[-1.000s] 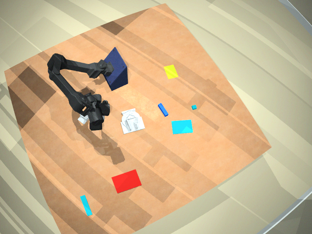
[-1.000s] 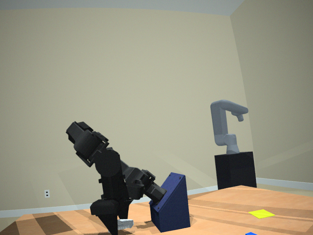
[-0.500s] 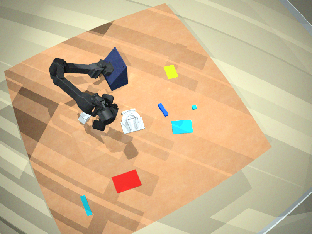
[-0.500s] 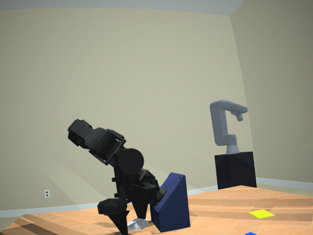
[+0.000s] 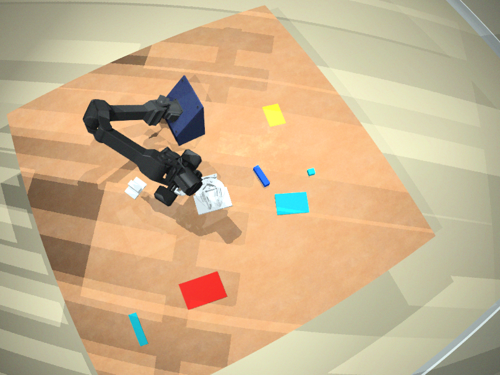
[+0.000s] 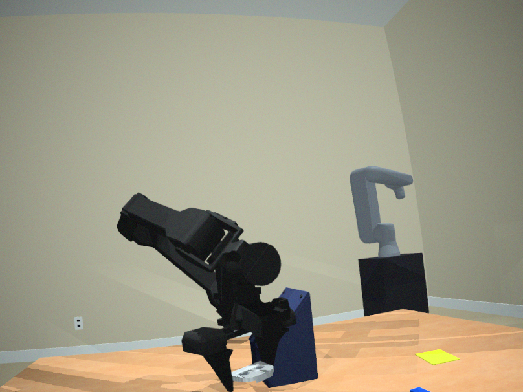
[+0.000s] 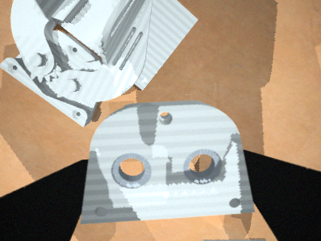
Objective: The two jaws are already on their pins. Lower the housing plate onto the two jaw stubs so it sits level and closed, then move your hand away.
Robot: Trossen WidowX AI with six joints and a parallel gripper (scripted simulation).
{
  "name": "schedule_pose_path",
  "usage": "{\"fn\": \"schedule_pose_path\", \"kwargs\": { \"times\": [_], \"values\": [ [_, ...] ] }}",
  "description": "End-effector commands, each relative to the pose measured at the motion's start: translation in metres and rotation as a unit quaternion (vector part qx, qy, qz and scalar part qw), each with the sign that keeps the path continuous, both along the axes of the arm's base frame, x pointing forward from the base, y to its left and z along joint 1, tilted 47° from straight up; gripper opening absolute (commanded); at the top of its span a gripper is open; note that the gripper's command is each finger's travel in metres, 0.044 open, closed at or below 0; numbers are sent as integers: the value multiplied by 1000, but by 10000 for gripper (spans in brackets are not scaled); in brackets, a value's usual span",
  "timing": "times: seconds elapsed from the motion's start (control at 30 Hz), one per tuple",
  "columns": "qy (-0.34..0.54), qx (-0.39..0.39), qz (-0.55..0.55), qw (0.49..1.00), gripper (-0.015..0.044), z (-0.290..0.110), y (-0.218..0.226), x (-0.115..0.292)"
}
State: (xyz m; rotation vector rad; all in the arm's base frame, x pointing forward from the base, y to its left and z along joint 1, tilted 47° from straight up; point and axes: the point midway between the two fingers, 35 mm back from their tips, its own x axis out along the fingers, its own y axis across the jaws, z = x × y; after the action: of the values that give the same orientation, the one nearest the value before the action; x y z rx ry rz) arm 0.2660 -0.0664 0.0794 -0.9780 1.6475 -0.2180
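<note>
Top view: the arm (image 5: 123,151) (image 6: 169,219) reaches from the dk blue wedge (image 5: 192,125) (image 6: 298,341) over the wood table (image 5: 282,258) (image 6: 363,354) (image 7: 227,52). Its gripper (image 5: 180,181) (image 6: 251,374) (image 7: 164,163) is at the near edge of the white base assy (image 5: 213,198) (image 7: 84,76); a sliver of the housing plate (image 5: 180,192) (image 6: 253,372) (image 7: 168,195) peeks out below it, rest hidden. A sm. white stepped piece (image 5: 135,187) lies on the arm side of the gripper, apart from the assy. Also on the table: yellow sq. (image 5: 274,114) (image 6: 437,356), blue bar (image 5: 261,176) (image 6: 419,389), sm. cyan cube (image 5: 310,171), cyan rect. (image 5: 291,203), red rect. (image 5: 203,290) and teal strip (image 5: 138,329). Ext. view: fingers point down w/ the plate btwn them, approx. level; grey arm (image 6: 364,206) on a blk stand (image 6: 393,284) in the bkgd. Wrist view: gripper's shut on the plate, fingers fairly wide, one at each side edge. Plate has 2 lg. ringed holes plus a smaller one near its rounded edge. Assy is upper L in this view, w/ meshing teeth and round stubs visible; plate's not seated on it, and its stubs are outside the plate's outline.
</note>
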Motion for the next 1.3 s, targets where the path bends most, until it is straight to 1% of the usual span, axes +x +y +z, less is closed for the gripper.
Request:
{"fn": "schedule_pose_path", "kwargs": {
  "times": [0.0,0.47,0.97,1.27],
  "values": [
    [-28,1,-27,999,351,-7,8,3],
    [-133,-8,-135,982,351,-33,35,8],
    [-247,-20,-243,938,351,-61,62,8],
    [-252,-20,-247,935,351,-63,64,8]
  ]
}}
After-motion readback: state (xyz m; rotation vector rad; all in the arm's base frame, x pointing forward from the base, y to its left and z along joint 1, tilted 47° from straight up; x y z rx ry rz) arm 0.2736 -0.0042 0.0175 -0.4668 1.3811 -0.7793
